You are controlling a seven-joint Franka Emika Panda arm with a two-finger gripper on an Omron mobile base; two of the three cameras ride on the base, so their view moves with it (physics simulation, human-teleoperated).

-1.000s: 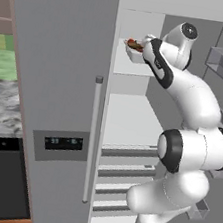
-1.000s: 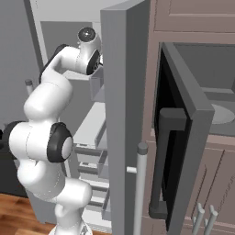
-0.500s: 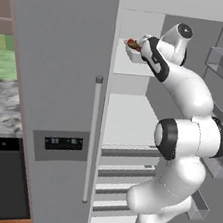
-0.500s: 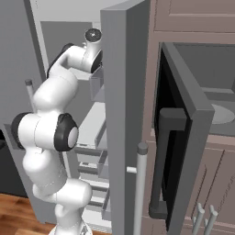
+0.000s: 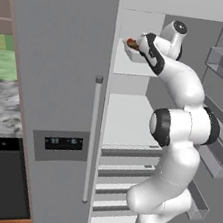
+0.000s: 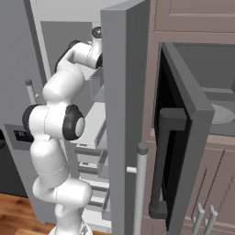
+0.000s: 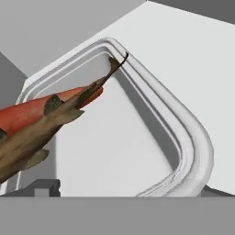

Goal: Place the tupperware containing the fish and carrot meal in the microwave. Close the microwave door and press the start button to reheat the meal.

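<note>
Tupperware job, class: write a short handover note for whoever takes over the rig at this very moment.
Hand: up at the fridge's upper shelf, right at the tupperware; the pictures do not show whether it grips.
Tupperware: at that shelf, with the fish and carrot inside.
Microwave: to the right of the fridge, door wide open, glass plate bare.
Done: hand has reached the tupperware.
Left: carry it to the microwave plate, close the door, press start.
</note>
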